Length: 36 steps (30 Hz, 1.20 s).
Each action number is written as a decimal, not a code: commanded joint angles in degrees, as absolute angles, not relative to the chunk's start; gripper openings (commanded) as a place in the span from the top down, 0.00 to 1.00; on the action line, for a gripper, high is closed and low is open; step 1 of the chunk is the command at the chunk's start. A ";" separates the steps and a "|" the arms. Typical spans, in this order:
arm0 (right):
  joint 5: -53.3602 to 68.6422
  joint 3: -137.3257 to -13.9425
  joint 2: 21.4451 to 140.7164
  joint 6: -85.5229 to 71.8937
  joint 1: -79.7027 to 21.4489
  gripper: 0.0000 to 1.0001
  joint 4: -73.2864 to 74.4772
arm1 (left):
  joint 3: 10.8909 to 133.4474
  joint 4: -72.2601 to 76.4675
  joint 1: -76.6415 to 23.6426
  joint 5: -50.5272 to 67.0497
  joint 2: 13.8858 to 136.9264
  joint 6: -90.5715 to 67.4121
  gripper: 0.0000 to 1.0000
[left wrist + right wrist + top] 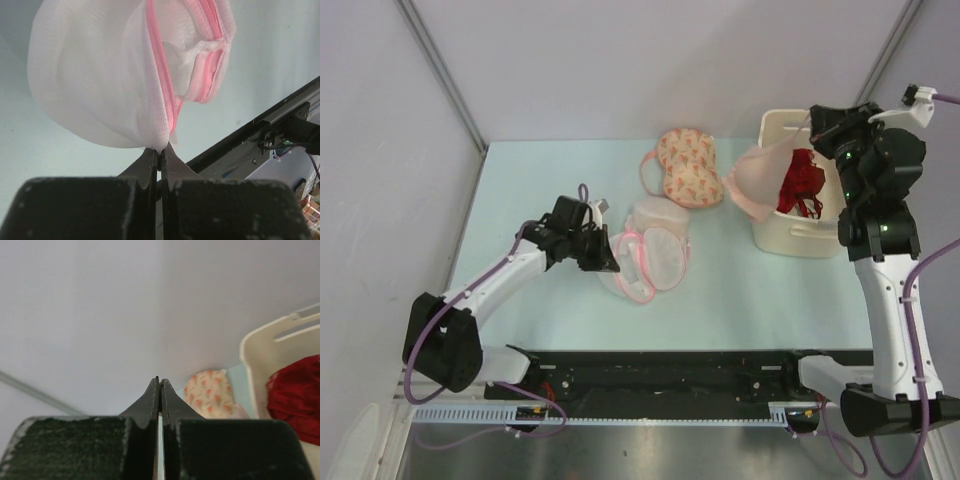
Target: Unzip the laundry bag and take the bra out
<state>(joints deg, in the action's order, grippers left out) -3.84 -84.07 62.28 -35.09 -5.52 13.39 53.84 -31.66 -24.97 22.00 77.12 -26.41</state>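
The laundry bag point(655, 265), a white mesh pouch with pink zipper trim, lies mid-table. Its zipper gapes open in the left wrist view point(100, 75). My left gripper point(610, 258) is shut on the bag's mesh edge beside the zipper point(160, 149). The peach-beige bra point(755, 182) hangs over the left rim of the basket. One strap runs taut up to my right gripper point(812, 122), which is raised above the basket. Its jaws are shut in the right wrist view point(160, 381), and the strap is not clearly visible there.
A cream plastic basket point(790, 238) at the right holds a red lacy bra point(802, 185). A patterned pink bra point(688, 168) lies at the back. More of the laundry bag's mesh sits just behind its pink trim. A black rail runs along the near edge.
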 commanded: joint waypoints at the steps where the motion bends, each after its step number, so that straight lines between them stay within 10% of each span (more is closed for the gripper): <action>1: -4.49 -87.27 64.59 -37.52 3.41 1.00 10.63 | 56.34 -34.54 -24.43 21.71 74.27 -24.43 1.00; 10: 10.19 -88.94 73.03 -46.58 23.55 1.00 7.56 | 54.32 -34.19 -24.35 22.24 72.60 -24.96 1.00; 28: 10.10 -100.28 95.44 -34.90 22.15 1.00 17.04 | 54.75 -32.87 -24.35 23.11 72.07 -26.28 1.00; 32: 7.58 -100.91 98.00 -30.59 18.39 0.31 23.28 | 57.56 -35.50 -24.17 21.27 71.90 -25.67 1.00; 36: 0.28 -96.17 91.78 -29.00 15.57 0.01 23.73 | 61.77 -38.05 -22.42 20.48 70.67 -24.61 1.00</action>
<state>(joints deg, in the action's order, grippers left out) 6.46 -97.82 99.18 -33.01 18.41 22.39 56.01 -35.73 -24.43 21.02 74.06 -26.44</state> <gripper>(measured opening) 0.932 0.013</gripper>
